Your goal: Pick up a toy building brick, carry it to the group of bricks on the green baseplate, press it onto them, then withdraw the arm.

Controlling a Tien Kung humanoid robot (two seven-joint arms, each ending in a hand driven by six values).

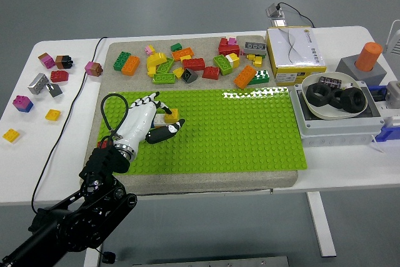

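The green baseplate (237, 129) lies on a grey mat in the middle of the table. My left hand (147, 122) is over the plate's left end, with white fingers (152, 100) and thumb (166, 131) open around a small yellow brick (171, 115). The brick sits low, at the plate's surface; whether it touches the studs I cannot tell. A pile of loose bricks (187, 64) in red, yellow, green and orange lies on the mat behind the plate. The right arm is not in view.
More loose bricks (39, 82) lie on the white table at the left, beside a black cable (75, 95). A yellow-and-white box (294, 54) and a grey tray with a bowl of black rings (334, 98) stand to the right of the plate.
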